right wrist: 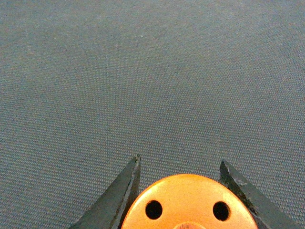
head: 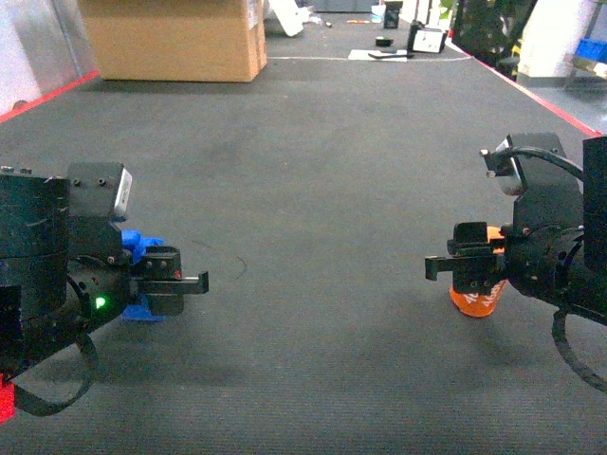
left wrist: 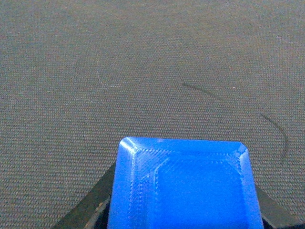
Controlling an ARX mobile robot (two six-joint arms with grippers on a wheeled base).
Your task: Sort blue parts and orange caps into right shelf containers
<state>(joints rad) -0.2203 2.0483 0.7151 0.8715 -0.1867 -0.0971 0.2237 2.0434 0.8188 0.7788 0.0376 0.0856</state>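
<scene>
Blue part (left wrist: 183, 188), blocky with a stepped, bevelled top face, sat nearest the left wrist camera, clamped between the two dark fingers (left wrist: 93, 207) of the left hand (head: 175, 282); in the head view that hand hung at about 8 o'clock, low over the dark grey carpeted floor (head: 322, 171), with blue plastic (head: 140, 248) showing above and below its black body and a green light (head: 100, 303) glowing on its side. Opposite it, at about 4 o'clock in the head view, the right hand (head: 455, 267) gripped an orange cap (head: 476, 300) with pale markings on its side, the cap's lower end close to the floor, though whether it touched could not be told. From the right wrist camera the cap's round end (right wrist: 190, 202) with two small dark holes filled the space between the two dark fingers (right wrist: 119, 193), which pressed against it on either side. The two hands pointed toward each other, well apart. A thin curved dark mark (left wrist: 267, 119) lay on the floor just beyond the blue part. Far off, at about 11 o'clock, a large cardboard box (head: 175, 38) stood on the floor, and red lines (head: 531, 90) edged the carpet at both sides. At 1 o'clock, farthest away, small clutter lay blurred.
</scene>
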